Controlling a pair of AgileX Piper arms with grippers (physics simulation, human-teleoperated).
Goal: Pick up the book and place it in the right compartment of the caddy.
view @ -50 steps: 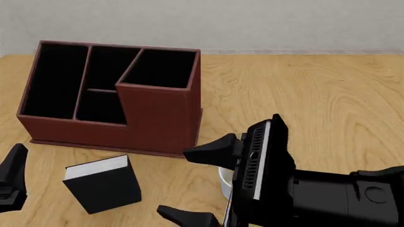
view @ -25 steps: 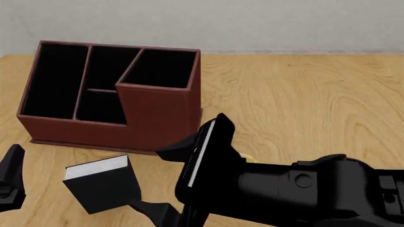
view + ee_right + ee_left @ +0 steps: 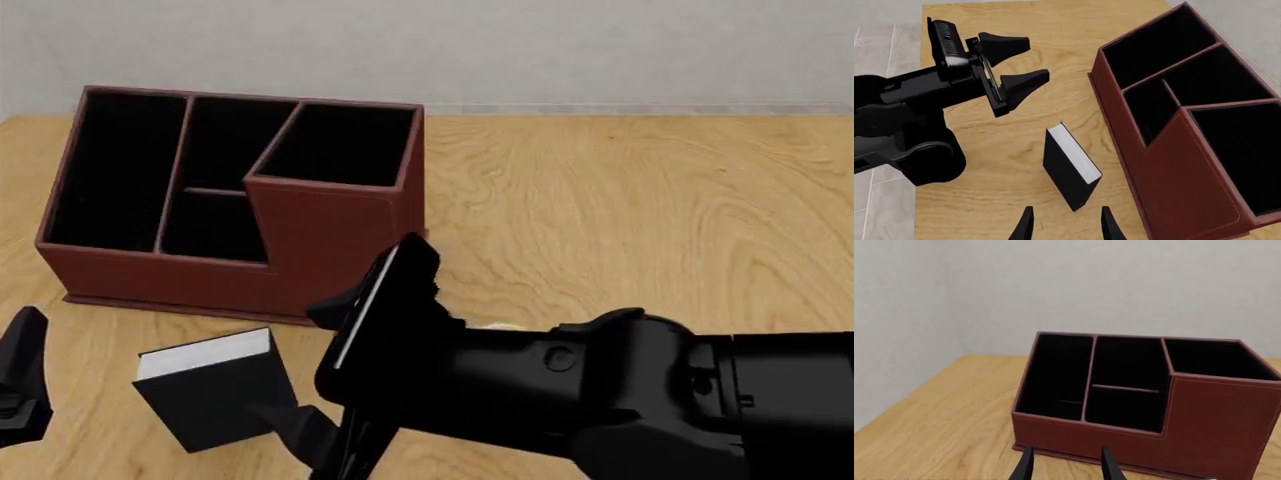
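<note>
Your front view looks forward and down from above and behind the arms, taking in the table up to the back wall, though the right arm fills much of its lower part. Your left wrist view sits low near the tabletop and faces the caddy from close in front, while your right wrist view looks steeply down from higher up. All three share the caddy; the front and right wrist views also share the book.
</note>
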